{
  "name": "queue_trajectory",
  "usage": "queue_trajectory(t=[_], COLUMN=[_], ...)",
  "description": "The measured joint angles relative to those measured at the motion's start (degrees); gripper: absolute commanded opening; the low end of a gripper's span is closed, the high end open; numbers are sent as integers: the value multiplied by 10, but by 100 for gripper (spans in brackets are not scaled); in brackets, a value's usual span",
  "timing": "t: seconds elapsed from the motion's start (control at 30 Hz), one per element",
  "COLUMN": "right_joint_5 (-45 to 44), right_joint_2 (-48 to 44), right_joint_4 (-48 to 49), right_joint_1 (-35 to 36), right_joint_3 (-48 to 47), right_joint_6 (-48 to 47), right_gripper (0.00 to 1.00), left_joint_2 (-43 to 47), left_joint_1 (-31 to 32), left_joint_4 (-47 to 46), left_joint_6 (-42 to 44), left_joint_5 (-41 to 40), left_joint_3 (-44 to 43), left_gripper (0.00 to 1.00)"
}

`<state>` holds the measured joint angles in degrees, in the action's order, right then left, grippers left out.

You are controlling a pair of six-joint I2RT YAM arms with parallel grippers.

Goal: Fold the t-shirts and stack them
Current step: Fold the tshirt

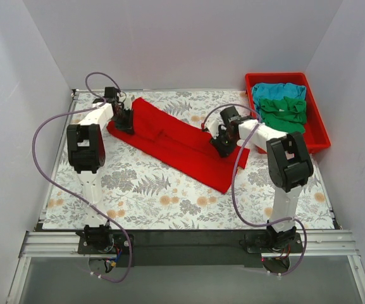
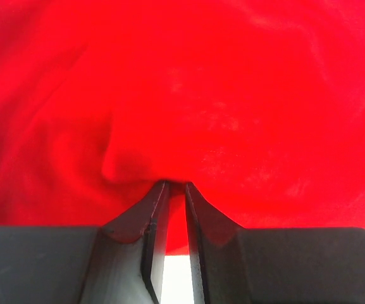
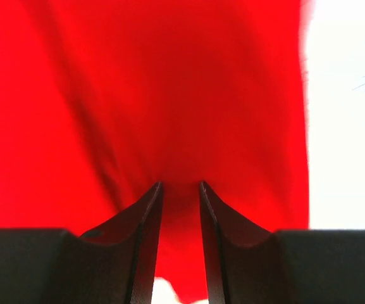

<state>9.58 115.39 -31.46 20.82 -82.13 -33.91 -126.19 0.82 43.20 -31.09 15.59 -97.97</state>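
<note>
The bright red t-shirt point(image 1: 176, 140) lies in a long diagonal band across the table, partly folded. My left gripper point(image 1: 124, 121) is at its far left end, shut on the red cloth point(image 2: 188, 114). My right gripper point(image 1: 221, 143) is at its right side, shut on a fold of the red cloth point(image 3: 169, 114). The dark green t-shirt point(image 1: 284, 113) and the turquoise blue t-shirt point(image 1: 282, 90) lie crumpled in the red plastic tray point(image 1: 319, 136) at the back right.
The table has a floral cloth point(image 1: 144, 190) and is enclosed by white walls. Purple cables loop from both arms. The tray stands against the right wall.
</note>
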Motion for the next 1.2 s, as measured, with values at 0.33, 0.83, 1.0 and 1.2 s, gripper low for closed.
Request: queue_trajectory(t=[0.33, 0.83, 1.0, 1.2], right_joint_5=[111, 122, 143, 190], right_joint_2=[-165, -90, -82, -98], right_joint_4=[-83, -54, -26, 26], right_joint_1=[284, 210, 211, 234], right_joint_3=[172, 114, 127, 168], right_joint_6=[62, 81, 104, 150], right_gripper=[39, 30, 29, 29], left_joint_2=[-172, -23, -39, -74], left_joint_1=[11, 30, 51, 84], left_joint_4=[-15, -102, -102, -102], left_joint_6=[3, -54, -56, -54], left_joint_5=[89, 146, 136, 125], left_joint_3=[-278, -112, -95, -93], left_gripper=[19, 21, 19, 18])
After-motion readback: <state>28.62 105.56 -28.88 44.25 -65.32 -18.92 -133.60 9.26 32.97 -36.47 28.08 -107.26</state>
